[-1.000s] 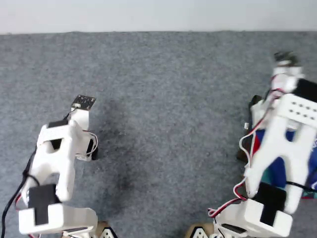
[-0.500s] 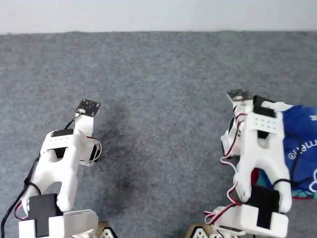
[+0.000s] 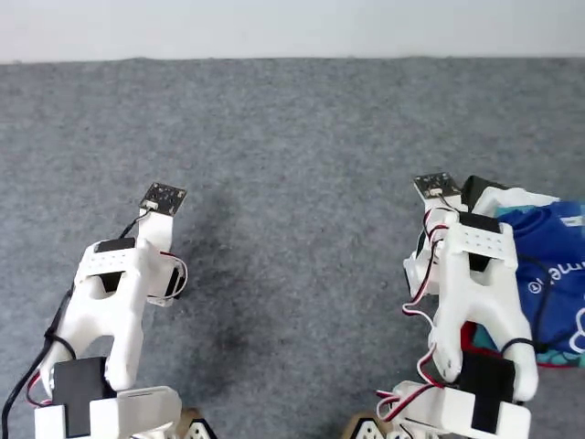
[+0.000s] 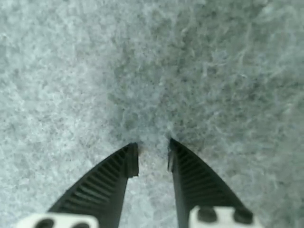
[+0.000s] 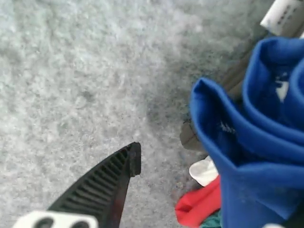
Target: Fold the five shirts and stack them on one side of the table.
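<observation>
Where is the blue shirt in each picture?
High view: blue shirt at the right edge, beside the right arm.
Right wrist view: close up, beside a small piece of red cloth.
Left wrist view: left gripper over grey mat.
Shared landmark: the grey mat lies under everything in all three.

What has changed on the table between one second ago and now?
The right arm swung from the table's right edge back towards the middle, and more of the blue shirt now shows beside it. The left arm shifted only slightly. The grey table cover stayed as it was.
</observation>
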Controlling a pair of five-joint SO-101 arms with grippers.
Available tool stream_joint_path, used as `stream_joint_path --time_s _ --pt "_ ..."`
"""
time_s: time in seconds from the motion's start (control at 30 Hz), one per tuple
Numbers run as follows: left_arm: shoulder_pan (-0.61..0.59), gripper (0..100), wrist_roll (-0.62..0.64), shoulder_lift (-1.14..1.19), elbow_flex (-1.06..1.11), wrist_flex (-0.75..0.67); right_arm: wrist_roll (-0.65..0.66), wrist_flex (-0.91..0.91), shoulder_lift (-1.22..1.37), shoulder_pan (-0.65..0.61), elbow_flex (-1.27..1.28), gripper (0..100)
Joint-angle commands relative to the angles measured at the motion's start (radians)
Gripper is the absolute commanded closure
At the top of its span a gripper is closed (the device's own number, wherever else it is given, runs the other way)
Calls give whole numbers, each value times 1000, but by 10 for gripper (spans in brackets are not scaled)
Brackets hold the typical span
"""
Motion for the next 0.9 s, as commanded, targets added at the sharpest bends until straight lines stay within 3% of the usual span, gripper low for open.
stream_joint_path --time_s 0.0,0.33,0.6,0.73,0.87 --pt "26 862 -11 17 85 32 11 61 2 2 -25 505" --pt "26 862 -11 17 85 32 3 401 1 4 -388 505" --pt "26 862 -11 17 85 32 3 535 1 -7 -675 505" --pt "26 862 -11 17 85 32 9 542 1 -70 -755 505" --pt "26 862 -11 17 85 32 9 542 10 -217 -755 505"
